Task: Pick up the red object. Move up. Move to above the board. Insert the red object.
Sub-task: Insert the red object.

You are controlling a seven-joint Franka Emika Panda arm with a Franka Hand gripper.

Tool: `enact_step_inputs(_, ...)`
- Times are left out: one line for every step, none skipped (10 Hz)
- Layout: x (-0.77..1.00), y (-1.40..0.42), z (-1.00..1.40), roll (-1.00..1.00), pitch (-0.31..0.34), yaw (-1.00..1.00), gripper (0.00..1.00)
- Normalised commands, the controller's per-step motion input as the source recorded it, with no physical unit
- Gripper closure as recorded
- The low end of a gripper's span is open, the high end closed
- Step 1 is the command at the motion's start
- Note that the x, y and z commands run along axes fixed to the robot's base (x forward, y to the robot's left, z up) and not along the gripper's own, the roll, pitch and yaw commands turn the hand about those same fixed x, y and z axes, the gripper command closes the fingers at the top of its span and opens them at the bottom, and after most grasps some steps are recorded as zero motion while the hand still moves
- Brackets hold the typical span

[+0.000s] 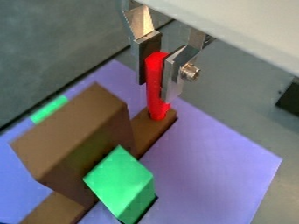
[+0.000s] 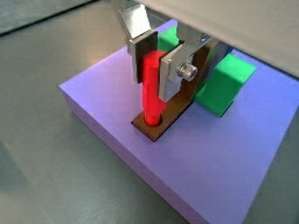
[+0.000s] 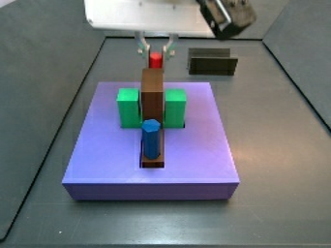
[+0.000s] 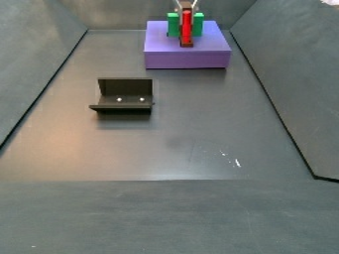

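End effector [image 1: 160, 54]: two flat silver plate fingers [image 1: 142, 35] with dark pads, hung from a white housing, pointing straight down over the board; clenched on the upper part of the red object in both wrist views.
Red object [image 2: 152, 86]: thin bright red peg, smooth, upright; its foot stands in the brown strip at one end, its top sits between the pads. In a side view [image 3: 155, 59] only its tip shows, behind the brown block at 12 o'clock.
Board [image 2: 105, 101]: large flat lavender-purple square slab, matte, thick-edged, lying on the desk.
Brown strip [image 2: 162, 123]: narrow brown bar set into the board's top, running down its middle.
Brown block [image 3: 151, 90]: tall, rectangular, matte brown, standing on the strip between the red object and the blue peg.
Green blocks [image 3: 128, 108]: bright green, box-shaped, one either side of the brown block at 9 and 3 o'clock.
Blue peg [image 3: 150, 138]: thicker, flat-topped, upright at the strip's 6 o'clock end.
Fixture [image 4: 122, 96]: dark L-shaped bracket on a base plate, well apart from the board.
Desk [image 4: 172, 139]: plain dark grey, slightly glossy.
Writing: none legible.
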Motion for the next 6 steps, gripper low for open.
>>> enact_step_inputs(0.09,-0.07,-0.35,-0.08,0.016,0.00,1.00)
enact_step_inputs(0.07,-0.05,-0.39,-0.06,0.006,0.00,1.00)
enact_step_inputs(0.04,0.00,-0.44,0.00,0.000,0.00,1.00)
enact_step_inputs(0.00,0.00,-0.56,0.01,0.000,0.00,1.00)
enact_step_inputs(0.00,0.00,-0.31,0.00,0.000,0.00,1.00)
enact_step_inputs(0.00,0.00,0.00,0.00,0.000,0.00,1.00)
